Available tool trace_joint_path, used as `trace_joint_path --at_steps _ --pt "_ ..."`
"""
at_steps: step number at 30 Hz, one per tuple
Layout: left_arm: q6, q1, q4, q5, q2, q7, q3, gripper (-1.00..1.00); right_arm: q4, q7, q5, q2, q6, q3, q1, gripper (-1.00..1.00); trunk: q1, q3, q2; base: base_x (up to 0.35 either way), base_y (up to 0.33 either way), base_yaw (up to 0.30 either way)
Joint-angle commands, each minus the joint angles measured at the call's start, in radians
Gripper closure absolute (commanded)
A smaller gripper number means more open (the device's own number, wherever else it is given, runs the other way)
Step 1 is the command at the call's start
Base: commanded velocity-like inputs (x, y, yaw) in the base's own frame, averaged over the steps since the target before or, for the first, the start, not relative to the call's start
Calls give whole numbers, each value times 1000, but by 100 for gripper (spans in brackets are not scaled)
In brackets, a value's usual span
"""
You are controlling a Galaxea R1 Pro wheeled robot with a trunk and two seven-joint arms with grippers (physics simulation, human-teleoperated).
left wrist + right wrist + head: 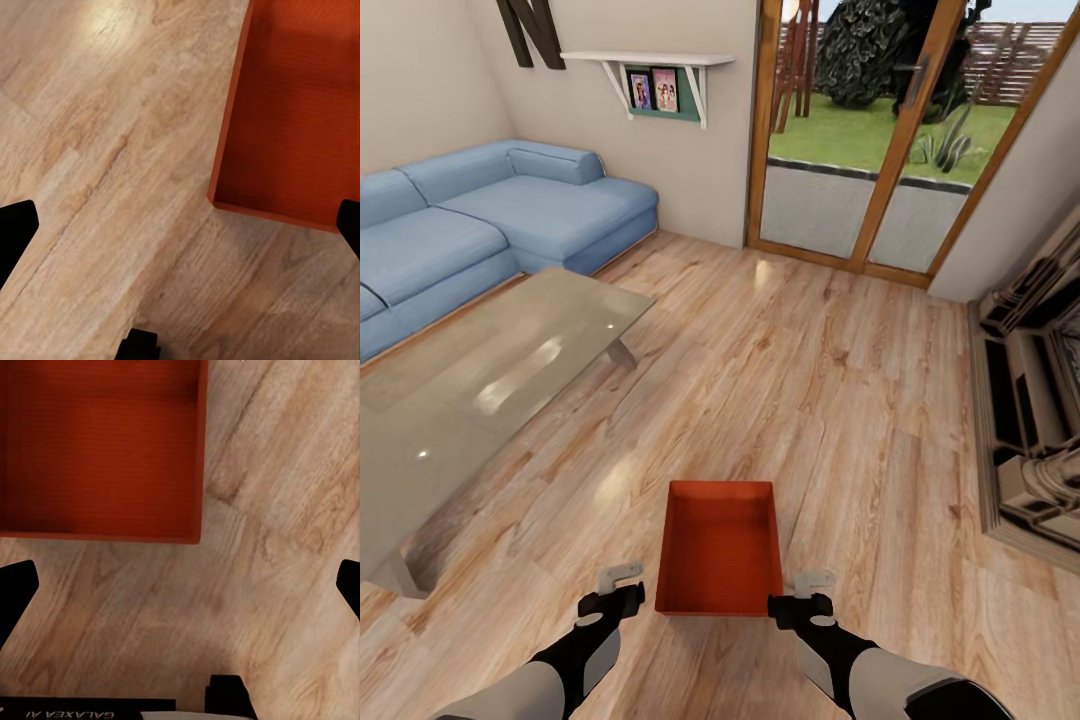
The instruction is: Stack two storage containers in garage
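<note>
One orange-red storage container (pixel 720 545) sits empty and upright on the light wood floor of the living room, just ahead of my arms. My left gripper (pixel 618 588) hovers open beside its near left corner, apart from it. My right gripper (pixel 808 592) hovers open beside its near right corner, also apart. In the left wrist view the container (pixel 300 112) lies off to one side of the open left gripper (pixel 180 232). In the right wrist view the container (pixel 97 442) lies beyond the open right gripper (pixel 180 592). The other container and the garage are out of view.
A glass coffee table (pixel 480 380) stands at the left, with a blue corner sofa (pixel 490 220) behind it. The stone fireplace (pixel 1040 400) lines the right wall. Wood-framed glass doors (pixel 870 140) are straight ahead, across open plank floor (pixel 810 380).
</note>
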Motion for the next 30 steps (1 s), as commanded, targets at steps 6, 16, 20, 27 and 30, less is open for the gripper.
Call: trace_joint_path --at_steps 6,16,20,27,30 --pt "-4 -1 -1 8 0 -2 -10 -100 1 -3 -10 1 -12 8 -1 -100 23 -20 -43 0 0 0" --pt "-3 -1 -3 -11 -21 -9 -21 -100 13 -2 -19 5 -44 7 -1 -100 46 -38 -85 0 0 0" --pt "-4 -1 -2 0 -19 -12 -20 -100 6 -2 -18 2 -67 6 -2 -100 54 -45 -99 0 0 0" --pt "-5 -1 -1 6 -23 -15 -21 -100 3 -2 -22 -7 -106 7 -1 -100 81 -67 -148 0 0 0" --pt "-4 -1 -1 6 -23 -16 -21 -100 3 -2 -21 -7 -123 7 -1 -100 92 -76 -169 0 0 0"
